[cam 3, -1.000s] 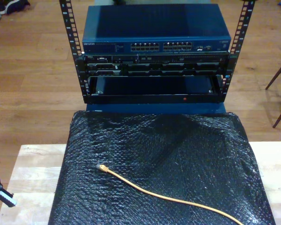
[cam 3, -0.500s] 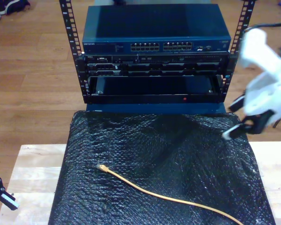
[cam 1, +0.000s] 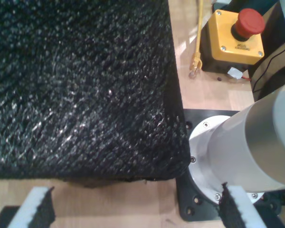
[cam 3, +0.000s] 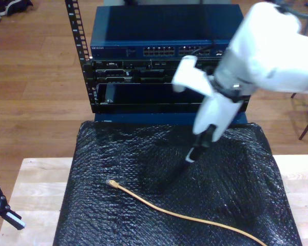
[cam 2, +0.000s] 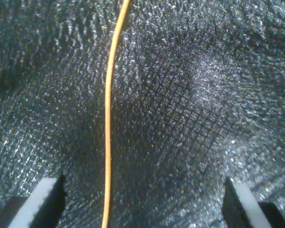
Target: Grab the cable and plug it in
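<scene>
Orange-yellow, the cable [cam 3: 179, 214] lies loose on the black bubble-wrap mat [cam 3: 236, 195], its clear plug [cam 3: 111, 182] toward the exterior view's left, nothing touching it. The mat probably cushions the bench [cam 3: 36, 195] and sets the thin cable off clearly. My second pincer [cam 2: 142, 202] hangs above the cable's run, fingers wide apart, seemingly lining up a grab. My first pincer [cam 1: 133, 209], also spread apart, sits by the mat's corner near a yellow emergency-stop box [cam 1: 235, 40]. The blue network switch [cam 3: 164, 36] waits in the rack; its lettering is too blurred to read.
</scene>
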Available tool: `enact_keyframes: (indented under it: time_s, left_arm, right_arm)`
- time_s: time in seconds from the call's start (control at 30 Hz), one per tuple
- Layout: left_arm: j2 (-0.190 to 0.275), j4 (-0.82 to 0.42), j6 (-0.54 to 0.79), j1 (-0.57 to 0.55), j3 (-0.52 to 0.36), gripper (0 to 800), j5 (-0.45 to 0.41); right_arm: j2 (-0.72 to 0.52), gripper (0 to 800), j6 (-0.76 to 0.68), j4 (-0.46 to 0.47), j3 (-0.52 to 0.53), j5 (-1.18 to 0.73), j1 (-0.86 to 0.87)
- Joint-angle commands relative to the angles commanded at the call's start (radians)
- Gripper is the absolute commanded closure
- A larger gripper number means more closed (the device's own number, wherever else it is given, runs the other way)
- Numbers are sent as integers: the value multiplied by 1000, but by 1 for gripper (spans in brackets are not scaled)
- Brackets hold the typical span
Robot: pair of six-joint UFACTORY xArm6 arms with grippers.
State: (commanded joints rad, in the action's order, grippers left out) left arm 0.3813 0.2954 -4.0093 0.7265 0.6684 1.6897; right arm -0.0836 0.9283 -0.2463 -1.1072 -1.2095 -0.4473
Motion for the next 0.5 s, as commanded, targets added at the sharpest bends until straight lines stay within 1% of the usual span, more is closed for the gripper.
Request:
enact_keyframes:
  time_s: [0.13, 0.23, 0.4, 0.5]
  left_arm:
    - [-28, 0, -40, -2, -3, 0, -28]
    - [-38, 2, -68, -5, 0, 0, -51]
    - [-44, 2, -118, -12, 2, 0, -89]
    - [-44, 2, -158, -32, 0, 0, -100]
  right_arm:
    - [107, 16, -173, 106, -77, -2, -95]
    - [189, 18, -279, 169, -135, -2, -164]
    - [292, 18, -358, 189, -219, -2, -236]
    - [325, 20, -405, 189, -250, -2, -255]
